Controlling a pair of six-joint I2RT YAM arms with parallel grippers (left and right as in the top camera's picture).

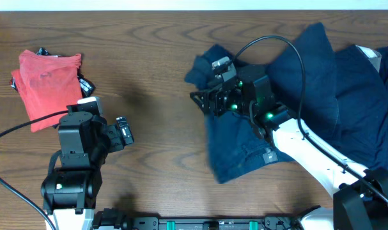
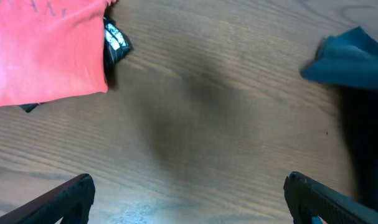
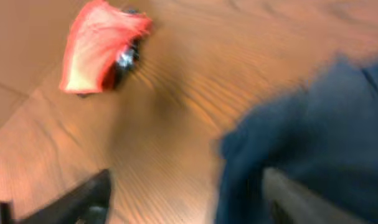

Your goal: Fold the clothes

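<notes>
Right claw over navy clothes edge (jaws apart).

Light: even, fairly bright overhead.
Shadow: soft dark patch cast on the table.
Blur: right wrist view smeared throughout; clothes edges are lost.

Wood-grain table — folded red garment lying at ten o'clock; navy clothes, rumpled, spread from centre to three o'clock.
</notes>
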